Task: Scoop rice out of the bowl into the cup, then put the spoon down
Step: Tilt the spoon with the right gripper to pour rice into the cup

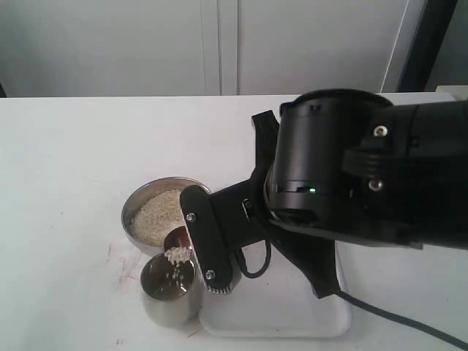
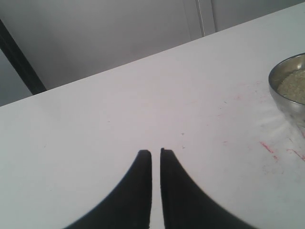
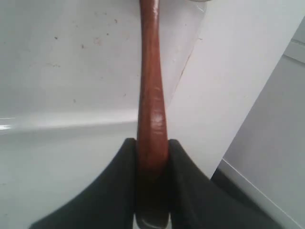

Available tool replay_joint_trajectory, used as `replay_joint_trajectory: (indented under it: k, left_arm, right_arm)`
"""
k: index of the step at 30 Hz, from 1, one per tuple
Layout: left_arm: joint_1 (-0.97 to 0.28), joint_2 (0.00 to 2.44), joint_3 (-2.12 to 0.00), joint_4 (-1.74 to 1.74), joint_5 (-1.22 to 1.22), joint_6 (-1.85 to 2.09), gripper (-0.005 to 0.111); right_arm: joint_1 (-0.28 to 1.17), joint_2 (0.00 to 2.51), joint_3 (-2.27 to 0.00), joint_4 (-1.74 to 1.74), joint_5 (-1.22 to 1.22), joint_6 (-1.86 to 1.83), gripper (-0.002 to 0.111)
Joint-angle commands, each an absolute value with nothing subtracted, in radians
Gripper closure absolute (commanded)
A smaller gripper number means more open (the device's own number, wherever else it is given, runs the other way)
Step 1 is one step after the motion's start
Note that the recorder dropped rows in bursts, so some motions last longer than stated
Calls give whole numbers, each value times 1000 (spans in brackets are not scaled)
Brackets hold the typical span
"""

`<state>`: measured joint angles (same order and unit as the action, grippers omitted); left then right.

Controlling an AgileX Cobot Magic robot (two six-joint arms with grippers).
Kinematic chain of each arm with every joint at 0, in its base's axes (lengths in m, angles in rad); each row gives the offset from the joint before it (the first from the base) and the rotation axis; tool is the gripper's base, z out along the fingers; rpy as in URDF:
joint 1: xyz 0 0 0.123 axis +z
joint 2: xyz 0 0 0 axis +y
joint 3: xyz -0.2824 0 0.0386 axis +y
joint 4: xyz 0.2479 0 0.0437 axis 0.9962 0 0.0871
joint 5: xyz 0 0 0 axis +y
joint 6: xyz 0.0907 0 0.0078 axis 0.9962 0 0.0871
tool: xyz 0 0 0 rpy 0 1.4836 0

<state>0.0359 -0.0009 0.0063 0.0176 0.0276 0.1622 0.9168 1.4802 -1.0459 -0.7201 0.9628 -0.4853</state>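
Observation:
The steel bowl [image 1: 139, 201] holds white rice [image 1: 157, 213] left of centre on the table. Just in front of it stands the small steel cup [image 1: 170, 292]. My right gripper [image 1: 196, 245] is shut on the handle of the reddish-brown wooden spoon [image 3: 151, 86]. The spoon's scoop [image 1: 178, 238] is tilted over the cup, and rice grains [image 1: 177, 255] spill from it into the cup. In the left wrist view the left gripper [image 2: 156, 152] is slightly open with nothing between its fingers, low over bare table, and the bowl [image 2: 286, 95] sits at the frame's edge. The exterior view does not show the left gripper.
A white rectangular tray [image 1: 292, 314] lies beside the cup, under my right arm; it also fills the right wrist view as the tray [image 3: 62, 143]. Red marks [image 1: 124, 274] stain the table near the bowl and cup. The bulky right arm [image 1: 351, 175] hides the table's right side.

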Motion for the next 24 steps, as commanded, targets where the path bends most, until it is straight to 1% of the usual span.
replay_joint_trajectory:
  k: [1,7,15,24]
  left_arm:
    - [33,0,0,9,22,161,92]
    - [33,0,0,9,22,161,92]
    - [33,0,0,9,22,161,92]
    - [33,0,0,9,22,161,92]
  right_arm:
    - [918,1478,-1044,-739,946,-496,108]
    - [918,1478,-1044,-757,941,-506,108]
    - [918,1478,-1044,-763,936,-631,108]
    - [918,1478,-1044,-820,930,-632,108]
